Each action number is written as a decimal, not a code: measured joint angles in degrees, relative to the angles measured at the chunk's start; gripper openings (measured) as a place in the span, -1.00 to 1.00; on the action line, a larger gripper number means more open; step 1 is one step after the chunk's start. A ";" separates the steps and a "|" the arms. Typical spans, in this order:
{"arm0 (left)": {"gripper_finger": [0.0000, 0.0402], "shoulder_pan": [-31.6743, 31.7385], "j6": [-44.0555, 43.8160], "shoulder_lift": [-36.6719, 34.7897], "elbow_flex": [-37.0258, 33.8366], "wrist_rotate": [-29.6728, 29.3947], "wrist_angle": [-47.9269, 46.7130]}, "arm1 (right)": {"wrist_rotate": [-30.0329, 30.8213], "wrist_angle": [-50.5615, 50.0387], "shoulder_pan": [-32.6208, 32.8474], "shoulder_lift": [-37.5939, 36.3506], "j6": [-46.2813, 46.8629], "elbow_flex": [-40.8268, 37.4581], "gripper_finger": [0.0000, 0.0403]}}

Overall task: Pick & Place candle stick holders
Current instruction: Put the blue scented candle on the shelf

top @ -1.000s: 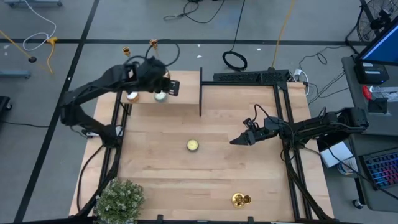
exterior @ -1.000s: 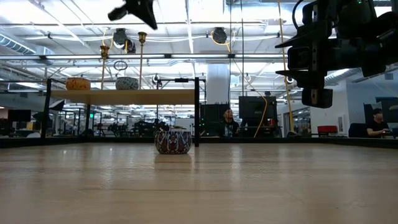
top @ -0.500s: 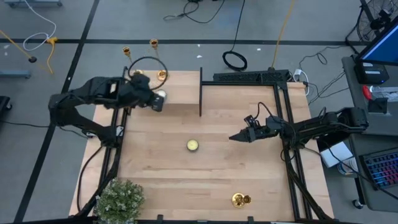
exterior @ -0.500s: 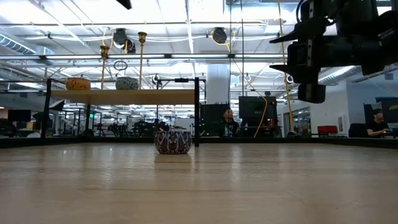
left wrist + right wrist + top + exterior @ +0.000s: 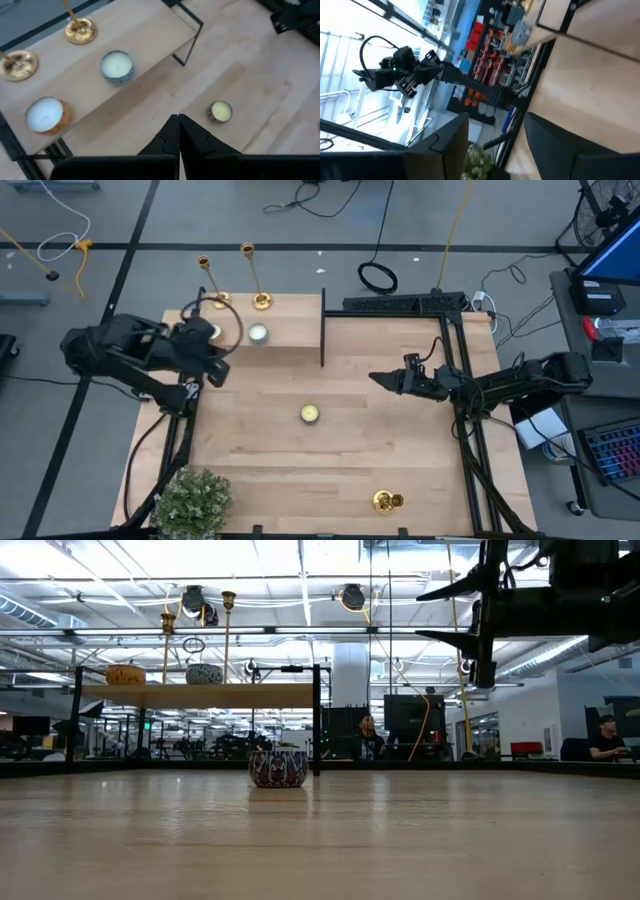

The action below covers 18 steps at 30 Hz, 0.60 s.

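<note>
Two gold candle stick holders (image 5: 261,300) (image 5: 217,302) stand by their round bases on the raised wooden shelf (image 5: 295,320) at the far left; the left wrist view shows those bases (image 5: 80,31) (image 5: 17,65). A third gold one (image 5: 387,501) is at the table's near right; whether it is upright or lying, I cannot tell. My left gripper (image 5: 215,372) (image 5: 178,122) is shut and empty, off the shelf's near left corner. My right gripper (image 5: 380,378) (image 5: 447,612) hangs open and empty above the table's right half, tipped slightly upward.
On the shelf sit a white candle in a blue cup (image 5: 258,333) and one in an orange cup (image 5: 47,115). A yellow candle (image 5: 310,413) rests mid-table. A black frame post (image 5: 322,330) stands at the shelf's right end. A plant (image 5: 190,500) is at the near left.
My left gripper, shut throughout, has drawn back from over the shelf toward the table's left edge and nearer, rolling as it went. Both holders on the shelf stay standing. My right gripper has risen a little and swung its fingers toward the table's far side.
</note>
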 joint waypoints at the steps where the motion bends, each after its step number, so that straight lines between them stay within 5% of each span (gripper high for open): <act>1: -1.00 -0.38 -0.01 -0.77 0.00 -0.49 -0.15 | 0.87 -0.01 0.00 0.00 -0.46 0.00 -0.05; 18: -1.00 0.34 2.90 -1.93 0.02 -1.45 -0.03 | 3.01 -0.24 0.00 0.00 -3.21 0.00 -0.05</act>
